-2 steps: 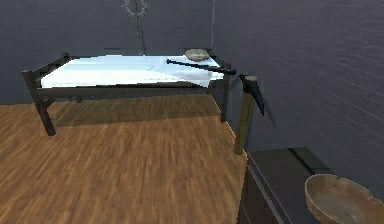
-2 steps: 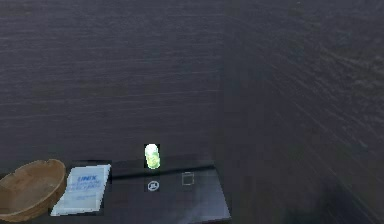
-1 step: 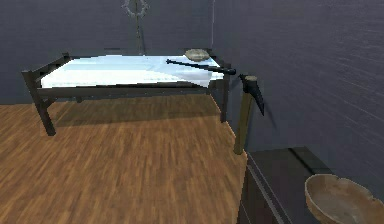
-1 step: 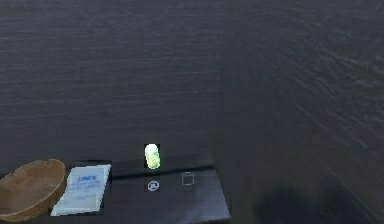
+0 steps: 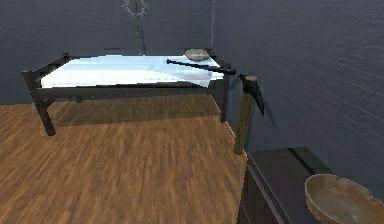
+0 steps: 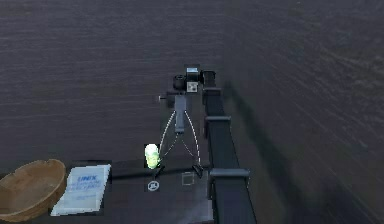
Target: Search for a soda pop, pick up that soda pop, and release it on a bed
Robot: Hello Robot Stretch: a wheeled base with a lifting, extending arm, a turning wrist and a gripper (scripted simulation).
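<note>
At the dark table's (image 6: 130,200) edge shows a small pale-green cylinder (image 6: 151,154).

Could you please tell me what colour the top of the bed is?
The bed has a pale blue, almost white top; the forward view shows it best.

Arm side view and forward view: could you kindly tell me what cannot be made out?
- Arm side view: the small green-white thing, too small to name.
- Arm side view: wooden bowl, cut by the left edge.
- Forward view: bowl at lower right, cut by the bottom edge.
</note>
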